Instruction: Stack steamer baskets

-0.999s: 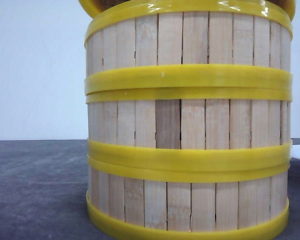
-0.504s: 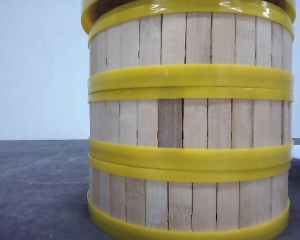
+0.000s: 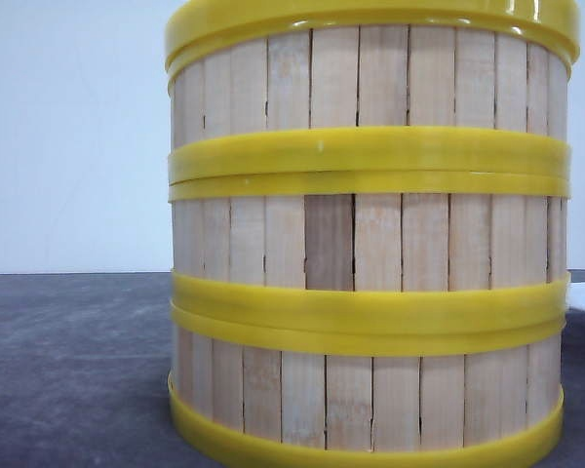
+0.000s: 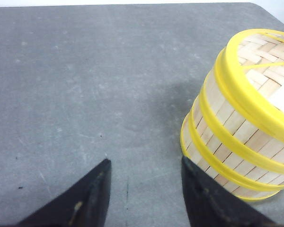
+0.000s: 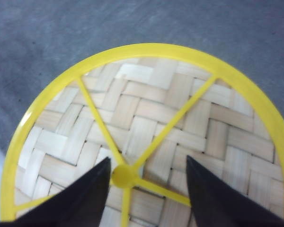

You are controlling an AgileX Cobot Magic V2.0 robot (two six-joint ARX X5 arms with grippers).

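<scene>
Stacked baskets (image 3: 370, 244) fill the front view, top cut off. Left gripper (image 4: 144, 189) and right gripper (image 5: 146, 182) both gape, empty.

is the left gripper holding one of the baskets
No, the left gripper is open over bare grey table, with the stack of steamer baskets standing off to one side of it.

Left black two-fingered gripper (image 4: 144, 189): fingers spread apart, nothing between them, held above the surface. Right black two-fingered gripper (image 5: 146, 187): fingers likewise parted, gripping nothing, pointing downward. Neither arm shows in the front view; wrists themselves out of sight.
</scene>
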